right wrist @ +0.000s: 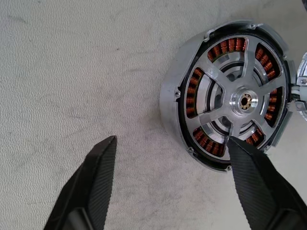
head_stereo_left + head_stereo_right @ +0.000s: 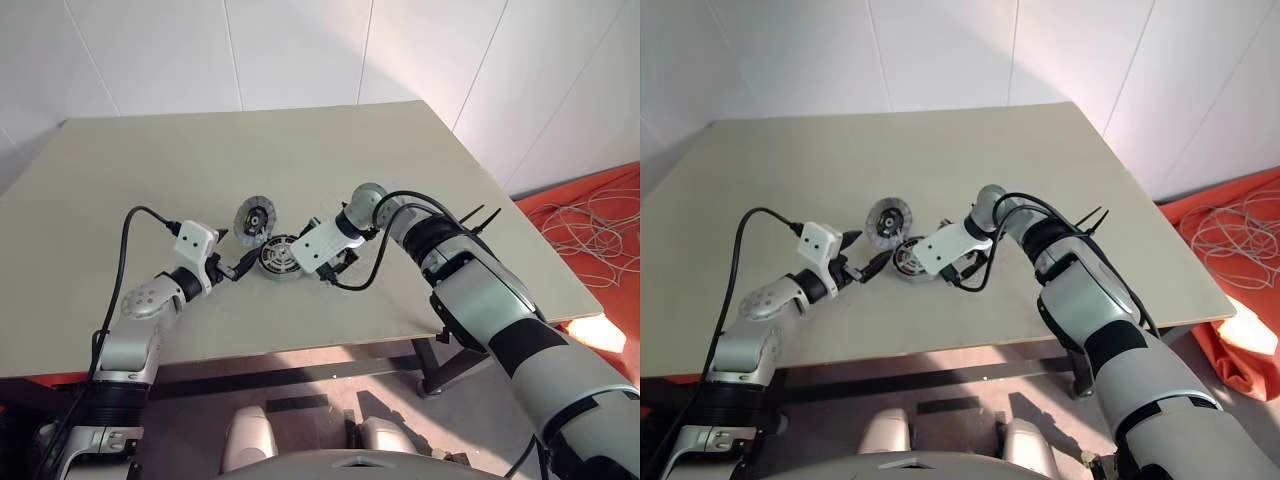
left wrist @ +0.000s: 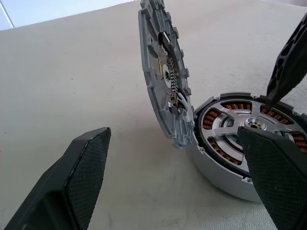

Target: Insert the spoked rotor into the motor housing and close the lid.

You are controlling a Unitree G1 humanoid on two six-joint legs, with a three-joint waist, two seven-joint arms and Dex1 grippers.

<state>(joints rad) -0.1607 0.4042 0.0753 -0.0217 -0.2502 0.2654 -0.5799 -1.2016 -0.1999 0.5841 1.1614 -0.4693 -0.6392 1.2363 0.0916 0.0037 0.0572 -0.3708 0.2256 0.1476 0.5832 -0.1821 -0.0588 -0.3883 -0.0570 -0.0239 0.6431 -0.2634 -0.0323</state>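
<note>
Pale beige tabletop [image 2: 300,150] lies bare toward twelve o'clock, with white wall panels behind it. Near its centre sits the round silver-rimmed motor housing [image 1: 230,100], copper windings showing around the silver-hubbed spoked rotor [image 1: 245,101] seated inside. The right wrist view shows this from above. The left wrist view shows the light grey segmented lid [image 3: 165,72] standing on edge against the housing's rim at eleven o'clock. The left gripper [image 2: 236,266] is spread wide at nine o'clock; the right gripper [image 1: 170,148] is parted beside the housing, holding nothing.

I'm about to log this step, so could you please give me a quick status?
Left gripper open, empty. Right gripper open beside motor housing. Spoked rotor seated in housing. Lid open, standing on edge against housing rim.
</note>
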